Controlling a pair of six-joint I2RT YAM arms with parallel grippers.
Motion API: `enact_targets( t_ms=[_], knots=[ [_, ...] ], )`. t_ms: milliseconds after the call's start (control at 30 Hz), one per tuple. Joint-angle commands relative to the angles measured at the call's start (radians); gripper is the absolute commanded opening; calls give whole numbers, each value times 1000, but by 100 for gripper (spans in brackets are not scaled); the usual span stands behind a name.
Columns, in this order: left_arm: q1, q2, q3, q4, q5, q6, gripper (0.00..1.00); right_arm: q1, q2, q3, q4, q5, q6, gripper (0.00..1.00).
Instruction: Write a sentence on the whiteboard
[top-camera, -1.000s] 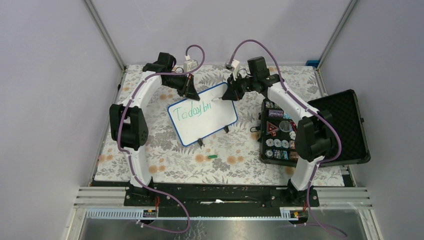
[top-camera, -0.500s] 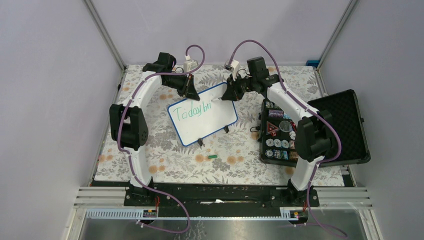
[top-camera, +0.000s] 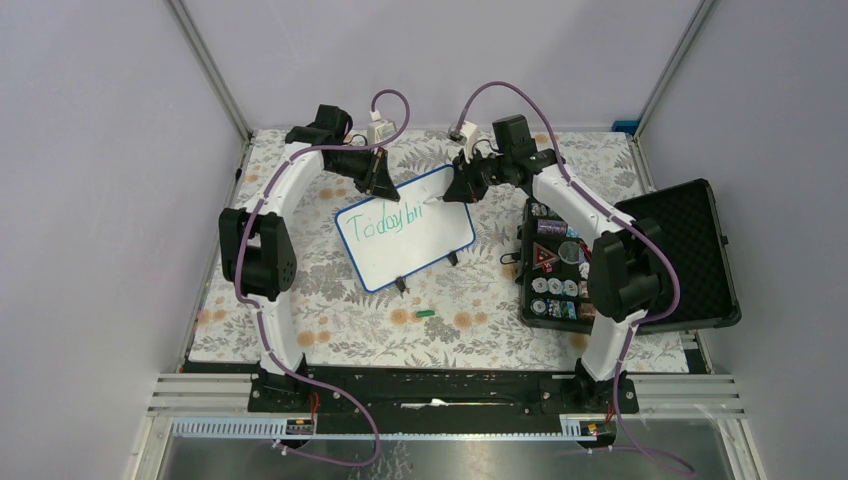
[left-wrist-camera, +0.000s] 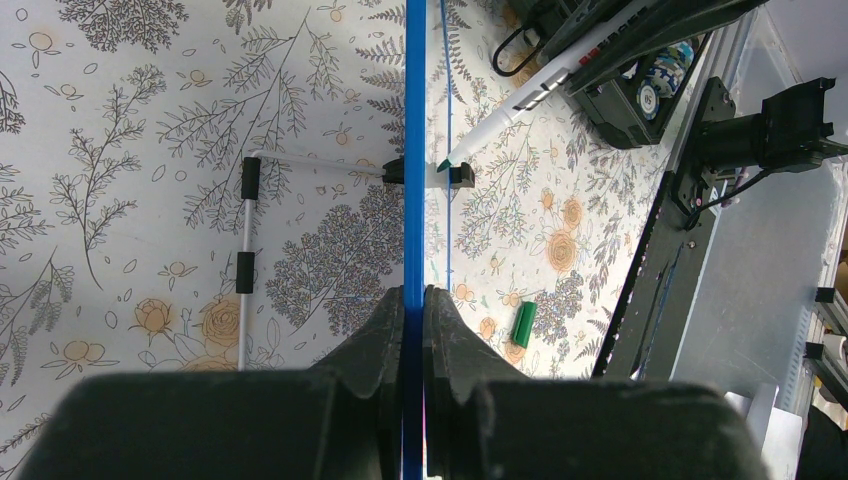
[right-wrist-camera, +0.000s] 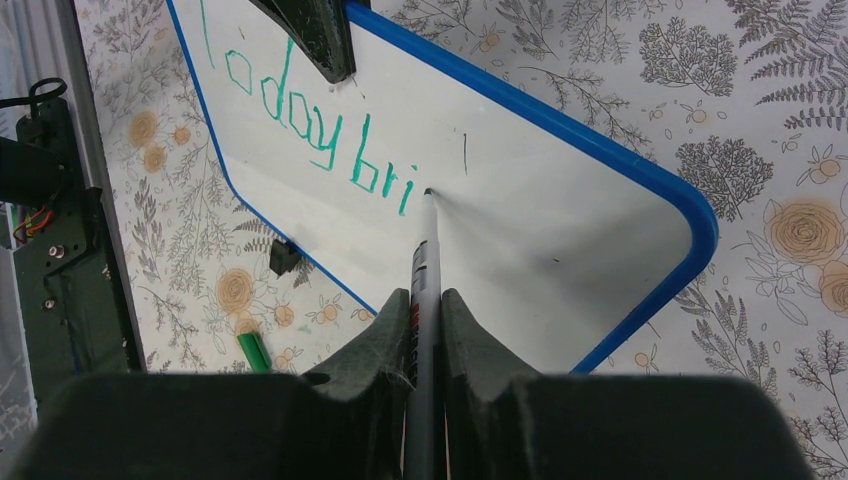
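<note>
Right wrist view: what is seen gripped there?

A marker (right-wrist-camera: 424, 262) is clamped between the fingers of the right gripper (right-wrist-camera: 425, 300); its tip is pressed to the whiteboard (right-wrist-camera: 540, 190) just ahead of the fingertips, right after green letters that are read as "Today bri".

And how is the board held?

Its blue-framed edge is pinched by the left gripper (left-wrist-camera: 413, 300), whose jaws are closed on it; in the left wrist view the board is seen edge-on, running straight ahead from the fingers; a stand leg (left-wrist-camera: 247, 230) is seen ahead and to the left of that hand, on the floral cloth (left-wrist-camera: 120, 150).

Is anything else found near the hands?

A green cap (left-wrist-camera: 523, 324) is seen lying on the cloth, to the right of the left gripper's fingertips and apart from the board; an open black case (top-camera: 680, 250) is set beside the right arm, well apart from its gripper.
</note>
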Motion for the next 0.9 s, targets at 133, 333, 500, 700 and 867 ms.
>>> enact_targets(
  t_ms=[133,333,500,700,867],
  knots=[
    [-39,35,-22,-34,-124,60,0,14,11,2,16,16,-16,0],
    [-39,35,-21,-34,-124,60,0,14,11,-5,15,19,-19,0],
    [-39,35,-22,-35,-126,59,0,17,5,-26,15,18,-23,0],
    [-39,38,-24,-35,-127,62,0,22,-5,-59,16,19,-31,0],
    [-39,37,-22,-34,-125,60,0,23,-10,-72,17,19,-34,0]
  ],
)
